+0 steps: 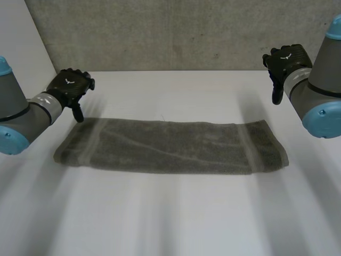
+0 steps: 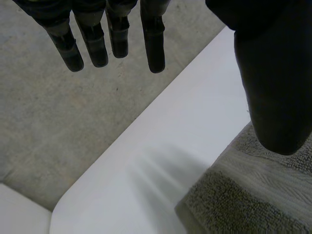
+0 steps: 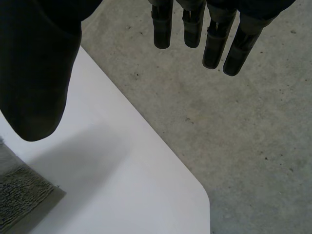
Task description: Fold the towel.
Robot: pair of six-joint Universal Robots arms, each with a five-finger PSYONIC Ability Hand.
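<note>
White table (image 1: pixel 170 218) with grey concrete (image 1: pixel 176 32) behind it, pretty bare setup. The towel (image 1: pixel 170 146) is a grey one, lying flat across the middle of the table with its long side running 9 o'clock to 3 o'clock. There's a paler woven band near each short end.

The left hand (image 1: pixel 69 88) sits at about 10 o'clock from the towel, right by the far-left corner. Its thumb points down at that corner, but it's not touching. From the left wrist cam the fingers (image 2: pixel 97 44) are straight and spread away from the thumb, nothing in them, with the towel's corner (image 2: pixel 253 195) under the thumb.

The right hand (image 1: pixel 285 64) is at about 2 o'clock, off the far-right corner and clear of the cloth. Same deal in its wrist cam: fingers (image 3: pixel 214 44) are straight and loose, grabbing nothing, with just a bit of towel (image 3: pixel 19 195) near the thumb.

Each hand has a tiny white logo on its back, too small to read.
</note>
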